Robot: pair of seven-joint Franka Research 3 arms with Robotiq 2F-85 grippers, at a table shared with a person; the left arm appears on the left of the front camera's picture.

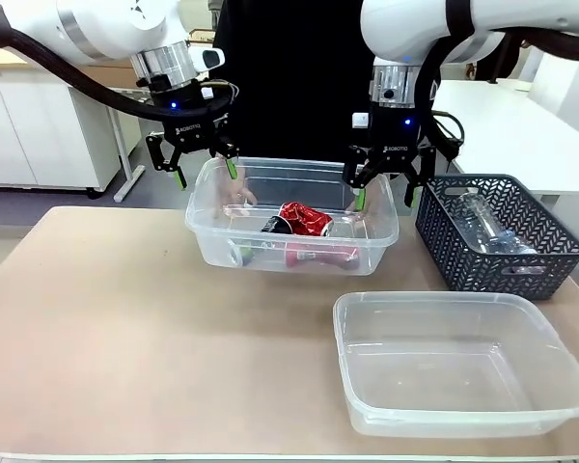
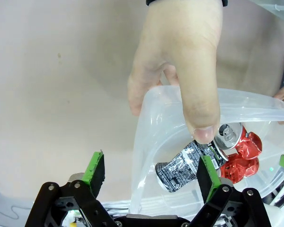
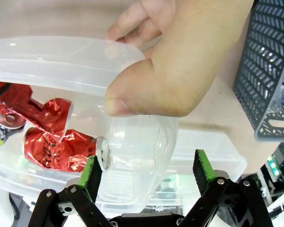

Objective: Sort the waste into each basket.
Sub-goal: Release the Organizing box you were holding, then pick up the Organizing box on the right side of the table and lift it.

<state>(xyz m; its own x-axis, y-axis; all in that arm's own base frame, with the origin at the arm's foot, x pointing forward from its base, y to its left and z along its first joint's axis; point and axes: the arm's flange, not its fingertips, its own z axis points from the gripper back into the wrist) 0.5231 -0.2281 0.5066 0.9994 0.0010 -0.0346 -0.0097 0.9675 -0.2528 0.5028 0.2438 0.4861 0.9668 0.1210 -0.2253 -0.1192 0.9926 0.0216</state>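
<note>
Two claws are spread apart and hold nothing: the left claw (image 1: 206,174) and the right claw (image 1: 384,195), one at each end of the far tub (image 1: 212,246) in the middle of the frame. Red cans (image 1: 306,220) lie in it, so that part looks done. Bottles (image 1: 482,227) in the dark basket (image 1: 482,265) at right look left to do; the near tub (image 1: 434,300) is bare.

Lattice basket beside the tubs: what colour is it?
Dark blue-grey; the lattice basket shows best in the front view.
</note>
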